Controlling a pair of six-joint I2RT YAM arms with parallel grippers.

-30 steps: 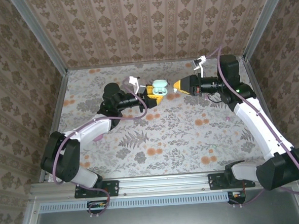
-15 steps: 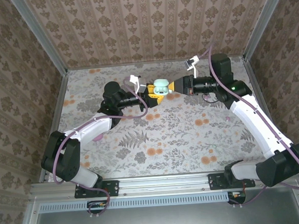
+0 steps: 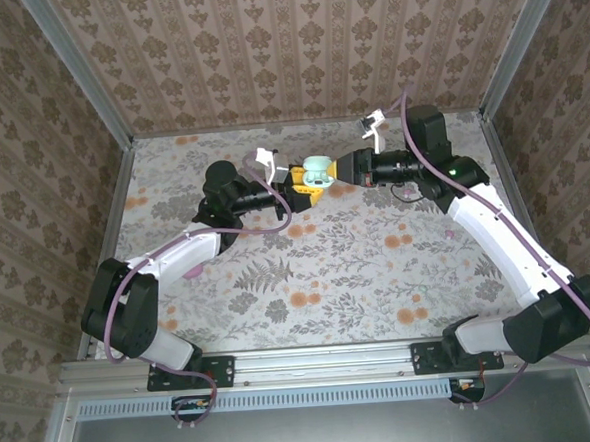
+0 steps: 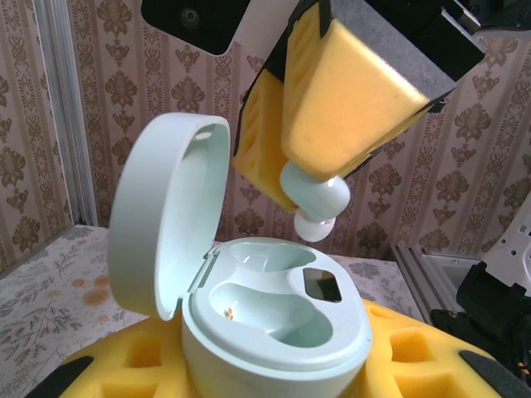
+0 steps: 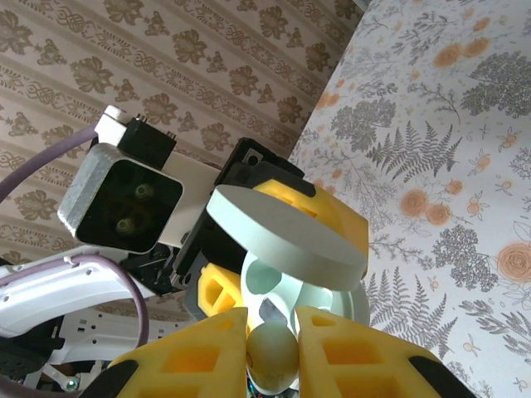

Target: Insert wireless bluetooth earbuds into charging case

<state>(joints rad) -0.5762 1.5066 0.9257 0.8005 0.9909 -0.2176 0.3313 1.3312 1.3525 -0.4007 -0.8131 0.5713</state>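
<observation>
The left gripper [image 3: 299, 185] is clamped around an open mint charging case [image 4: 274, 327]. The right gripper [image 3: 345, 168] pinches one earbud [image 4: 316, 204] just above its wells.

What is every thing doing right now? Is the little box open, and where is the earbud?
charging case: open, lid tipped back, both hollows empty, gripped by the left gripper.
earbud: pinched at the tips of the right gripper, hanging above the open case, not in yet.
left gripper: shut on the charging case.
right gripper: shut on the earbud.
</observation>
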